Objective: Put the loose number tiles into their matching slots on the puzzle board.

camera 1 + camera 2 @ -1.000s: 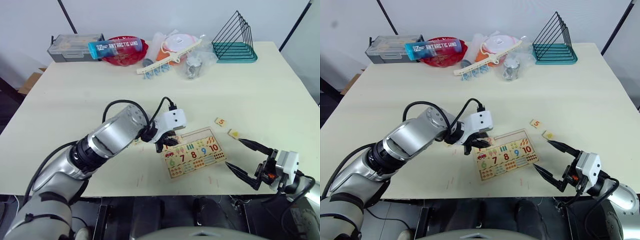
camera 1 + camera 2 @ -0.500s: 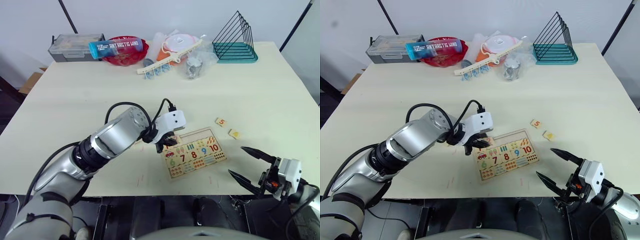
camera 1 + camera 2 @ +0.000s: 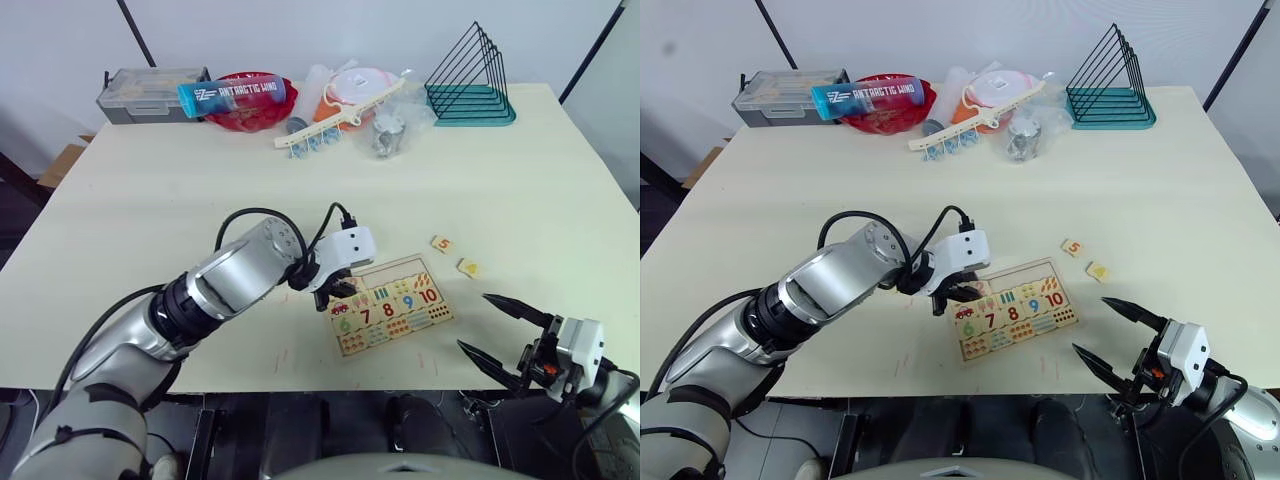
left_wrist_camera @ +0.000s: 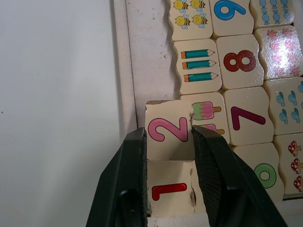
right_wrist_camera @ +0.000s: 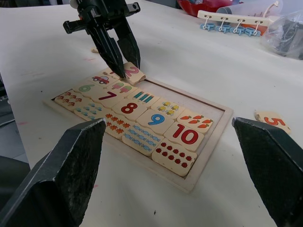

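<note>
Left tool [image 4: 168, 142] clamped on the 2 tile [image 4: 168, 130], now shifted slightly along the puzzle board [image 3: 390, 305], tile tilted over the bare slot row just beside the seated 1 tile [image 4: 171, 189]. Right tool [image 3: 505, 330] spread wide, held over the surface [image 3: 150, 200] near its front edge, unchanged from half a second ago. Numerals 6 to 10 readable on the board. 5 tile [image 3: 441, 244] and another loose tile [image 3: 467, 267] lying just beyond it. Bottle [image 3: 235, 95] reading "ANTARCTIC WIND" far back, on a red bowl.

Bright even light, soft shadows, glare on one puzzle board [image 4: 284, 49] tile.
</note>
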Robot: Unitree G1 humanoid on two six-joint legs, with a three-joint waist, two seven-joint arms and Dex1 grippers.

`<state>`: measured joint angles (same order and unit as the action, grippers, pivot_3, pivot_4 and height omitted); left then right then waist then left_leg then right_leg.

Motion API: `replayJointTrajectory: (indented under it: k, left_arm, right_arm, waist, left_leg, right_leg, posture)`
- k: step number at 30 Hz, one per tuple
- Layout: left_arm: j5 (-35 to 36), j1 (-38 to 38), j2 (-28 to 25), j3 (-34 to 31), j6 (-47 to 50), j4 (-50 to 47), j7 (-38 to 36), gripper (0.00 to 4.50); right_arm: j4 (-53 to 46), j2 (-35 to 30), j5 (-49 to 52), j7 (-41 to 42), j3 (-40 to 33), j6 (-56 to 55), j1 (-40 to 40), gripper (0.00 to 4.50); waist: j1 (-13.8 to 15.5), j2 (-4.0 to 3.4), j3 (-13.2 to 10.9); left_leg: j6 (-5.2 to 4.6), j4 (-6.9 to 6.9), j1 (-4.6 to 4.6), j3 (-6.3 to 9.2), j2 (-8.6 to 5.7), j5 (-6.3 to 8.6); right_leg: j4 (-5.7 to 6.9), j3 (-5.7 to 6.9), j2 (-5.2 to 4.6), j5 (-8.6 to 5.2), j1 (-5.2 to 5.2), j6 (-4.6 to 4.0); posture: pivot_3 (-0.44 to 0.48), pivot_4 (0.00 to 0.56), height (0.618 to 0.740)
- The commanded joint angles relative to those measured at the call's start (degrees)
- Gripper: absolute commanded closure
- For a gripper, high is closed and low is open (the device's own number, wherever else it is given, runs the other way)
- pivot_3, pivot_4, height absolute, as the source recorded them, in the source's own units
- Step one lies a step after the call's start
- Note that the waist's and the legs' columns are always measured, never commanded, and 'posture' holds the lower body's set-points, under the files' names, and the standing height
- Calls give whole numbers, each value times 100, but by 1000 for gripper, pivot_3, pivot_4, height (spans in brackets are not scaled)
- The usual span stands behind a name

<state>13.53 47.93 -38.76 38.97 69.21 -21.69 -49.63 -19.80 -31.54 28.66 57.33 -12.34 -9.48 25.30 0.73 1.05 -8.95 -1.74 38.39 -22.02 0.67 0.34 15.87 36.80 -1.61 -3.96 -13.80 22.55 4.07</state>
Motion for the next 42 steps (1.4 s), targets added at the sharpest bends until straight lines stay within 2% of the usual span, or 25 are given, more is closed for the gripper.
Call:
replayJointTrajectory:
  k: [1,22,24,25,28,29,30,31,37,42]
  left_arm:
    - [-86,-17,28,19,-138,-16,66,3595]
    - [-62,-167,65,12,-137,-19,108,3595]
    - [-40,-137,66,-50,-147,-14,89,2571]
    - [-19,-117,55,-70,-138,-12,61,2348]
    - [43,-74,-15,-146,-117,-37,-20,1054]
    - [87,-56,-20,-213,-83,-47,-36,482]
    - [129,-29,-26,-269,-48,-59,-53,196]
    - [188,8,-18,-354,2,-84,-82,85]
    - [642,245,-32,-862,213,-77,-321,85]
    - [430,342,-170,-952,-606,549,-466,85]
  right_arm:
    - [-231,-43,52,0,-147,-130,24,0]
    - [-204,-89,9,7,-136,-169,33,0]
    - [-200,-90,1,2,-133,-168,26,0]
    - [-200,-92,-2,-1,-132,-166,21,0]
    - [-193,-91,-19,-6,-124,-168,17,0]
    - [-190,-91,-24,-7,-122,-170,15,0]
    - [-188,-91,-28,-7,-121,-172,13,0]
    - [-186,-89,-31,-9,-122,-175,11,0]
    - [-171,-79,-45,-12,-127,-197,13,0]
    - [-126,-79,-36,21,-127,-222,6,0]
  waist:
    - [-1,0,0]
    - [1,0,0]
    - [1,0,0]
    - [1,0,0]
    - [0,0,0]
    - [-1,0,0]
    - [0,0,0]
    - [0,0,0]
    - [0,0,0]
    - [-3,0,0]
  left_leg:
    - [0,0,0,1,0,0]
    - [0,0,0,1,0,0]
    - [0,0,0,1,0,0]
    - [0,0,0,1,0,0]
    - [0,0,0,0,0,0]
    - [0,0,0,1,0,0]
    - [0,0,0,1,0,0]
    - [0,0,0,1,0,0]
    - [0,0,0,2,0,0]
    - [0,0,2,-1,0,0]
  right_leg:
    - [0,0,0,0,0,0]
    - [0,0,0,0,0,0]
    - [0,0,0,0,0,0]
    - [0,0,0,0,0,0]
    - [0,0,0,0,0,0]
    - [0,0,0,0,0,0]
    - [0,0,0,0,0,0]
    - [0,0,0,0,0,0]
    - [0,1,0,0,0,0]
    - [0,0,1,0,0,0]
  posture:
    - [0,150,740]
    - [0,150,740]
    - [0,150,740]
    - [0,150,740]
    - [0,150,740]
    - [0,150,740]
    - [0,150,740]
    - [0,150,740]
    - [0,150,740]
    - [0,150,740]
